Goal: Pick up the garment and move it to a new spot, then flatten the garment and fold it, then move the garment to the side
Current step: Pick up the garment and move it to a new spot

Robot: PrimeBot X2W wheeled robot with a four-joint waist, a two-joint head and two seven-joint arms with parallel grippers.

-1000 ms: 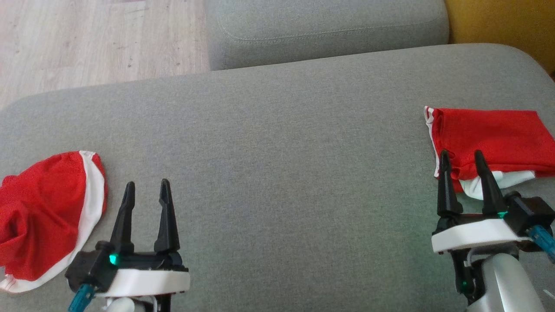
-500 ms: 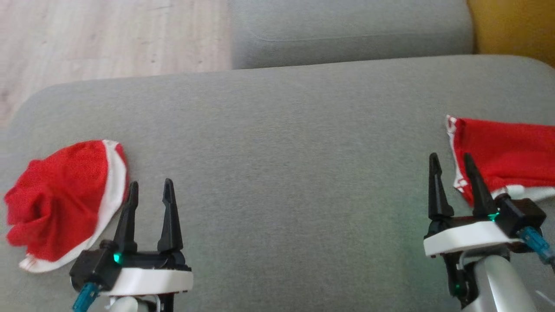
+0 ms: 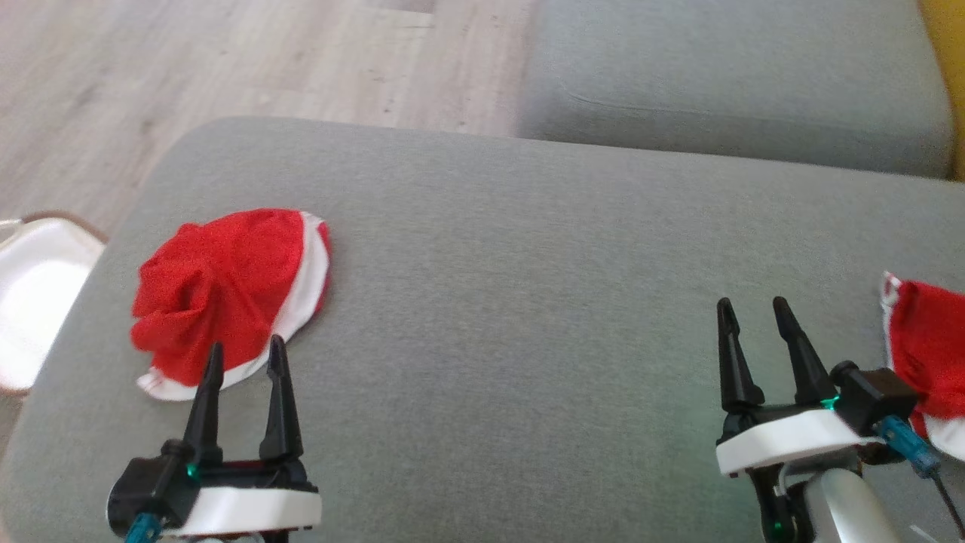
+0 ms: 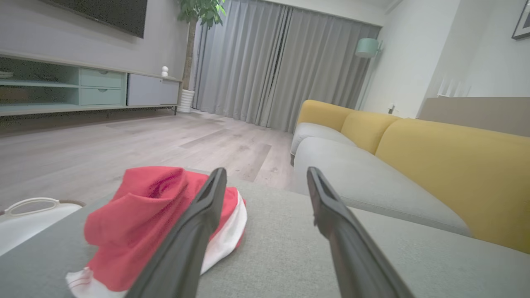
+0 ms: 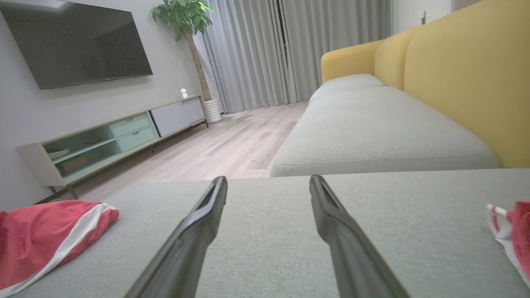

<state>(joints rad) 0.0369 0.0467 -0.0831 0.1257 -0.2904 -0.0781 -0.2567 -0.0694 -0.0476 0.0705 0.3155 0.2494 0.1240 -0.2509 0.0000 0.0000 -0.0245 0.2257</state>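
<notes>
Camera swung left toward crumpled garment (image 3: 219,294); left wrist view shows container handle (image 4: 31,200).

Head looks down; wrists skim low; 3 share cushion (image 3: 490,264).

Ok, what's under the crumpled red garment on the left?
The garment lies on the grey cushion, which shows around it. Anything beneath is hidden by the bunched cloth; nothing pokes out past its white-trimmed edge.
</notes>
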